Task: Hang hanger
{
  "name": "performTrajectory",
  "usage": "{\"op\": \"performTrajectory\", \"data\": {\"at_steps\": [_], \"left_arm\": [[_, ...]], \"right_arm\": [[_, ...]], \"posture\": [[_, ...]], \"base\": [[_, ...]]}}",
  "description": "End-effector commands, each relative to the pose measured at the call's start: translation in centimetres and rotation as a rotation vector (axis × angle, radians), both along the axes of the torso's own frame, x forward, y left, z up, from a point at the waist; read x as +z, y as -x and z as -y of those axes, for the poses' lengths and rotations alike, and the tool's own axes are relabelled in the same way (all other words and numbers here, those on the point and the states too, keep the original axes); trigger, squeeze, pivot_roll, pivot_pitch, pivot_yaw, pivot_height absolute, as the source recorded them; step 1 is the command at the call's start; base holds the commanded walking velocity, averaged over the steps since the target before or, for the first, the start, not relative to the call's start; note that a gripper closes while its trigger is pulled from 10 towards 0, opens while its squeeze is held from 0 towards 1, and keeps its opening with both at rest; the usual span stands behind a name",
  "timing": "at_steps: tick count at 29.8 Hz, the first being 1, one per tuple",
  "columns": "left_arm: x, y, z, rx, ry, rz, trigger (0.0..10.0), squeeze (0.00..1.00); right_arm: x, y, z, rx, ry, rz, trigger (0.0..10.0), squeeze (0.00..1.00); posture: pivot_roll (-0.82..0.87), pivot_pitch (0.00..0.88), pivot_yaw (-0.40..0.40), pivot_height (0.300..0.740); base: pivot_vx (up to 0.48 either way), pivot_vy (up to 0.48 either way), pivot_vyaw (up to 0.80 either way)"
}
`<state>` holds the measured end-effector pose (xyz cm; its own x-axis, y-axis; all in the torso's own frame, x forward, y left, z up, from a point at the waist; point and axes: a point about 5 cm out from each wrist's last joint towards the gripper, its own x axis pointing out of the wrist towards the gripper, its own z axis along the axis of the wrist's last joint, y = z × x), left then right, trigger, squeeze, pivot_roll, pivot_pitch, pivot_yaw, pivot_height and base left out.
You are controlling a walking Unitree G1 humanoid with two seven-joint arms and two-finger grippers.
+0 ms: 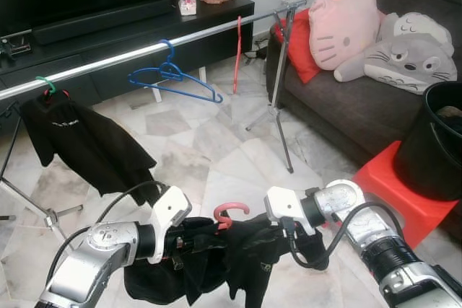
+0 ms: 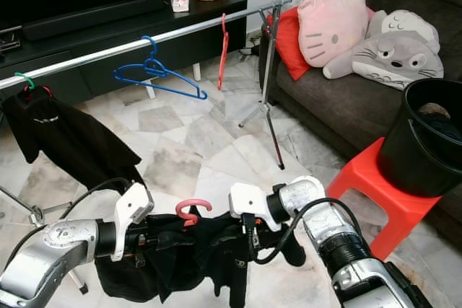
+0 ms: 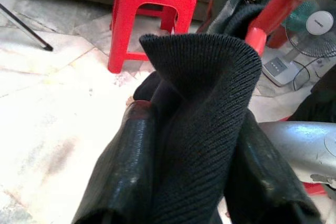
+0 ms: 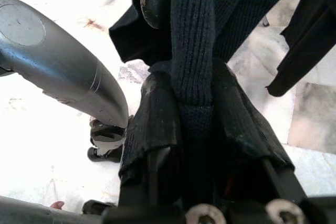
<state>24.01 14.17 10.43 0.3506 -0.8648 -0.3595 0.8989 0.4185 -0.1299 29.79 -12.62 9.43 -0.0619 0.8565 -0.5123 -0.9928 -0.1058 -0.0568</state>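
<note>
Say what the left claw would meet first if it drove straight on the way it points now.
Probably the right claw, gripping the same black garment from the other side; the left claw points across toward it. Depth is unclear.

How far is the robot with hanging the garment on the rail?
Done: one black shirt already hangs on the silver rail, beside an empty blue hanger.
In hand: the left gripper and right gripper each pinch a black garment on a pink hanger, held low before the robot.
Left: lift it and hook it over the rail.
</note>
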Motion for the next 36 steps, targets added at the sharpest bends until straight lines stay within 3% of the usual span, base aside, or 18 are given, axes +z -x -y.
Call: {"op": "performTrajectory", "data": {"at_steps": [1,20,21,32,36], "left_arm": [[-0.3,0.3,0.3,-0.041,-0.017,-0.019,0.0,0.0],[-0.2,0.1,0.4,-0.033,-0.013,-0.009,0.0,0.0],[-0.2,0.1,0.3,-0.03,-0.013,-0.008,0.0,0.0],[-0.4,-0.5,0.0,0.017,-0.036,0.018,0.0,0.0],[-0.6,-0.8,-0.3,0.054,-0.045,0.032,0.0,0.0]], "right_arm": [[1.6,-0.7,-0.7,0.004,-0.051,0.052,10.0,0.0],[1.4,-0.8,-0.7,0.002,-0.041,0.043,10.0,0.0],[1.4,-0.7,-0.8,0.002,-0.041,0.031,10.0,1.0],[1.3,-0.5,-0.6,0.025,-0.032,0.015,10.0,1.0],[0.8,-0.3,-0.2,0.043,0.031,0.023,10.0,1.0]], "posture": [[-0.06,0.006,0.053,0.74],[-0.06,0.009,0.049,0.74],[-0.06,0.01,0.048,0.74],[-0.06,0.011,0.047,0.74],[-0.06,0.011,0.046,0.74]], "base": [[0.0,0.0,0.0],[0.0,0.0,0.0],[0.0,0.0,0.0],[0.0,0.0,0.0],[0.0,0.0,0.0]]}}
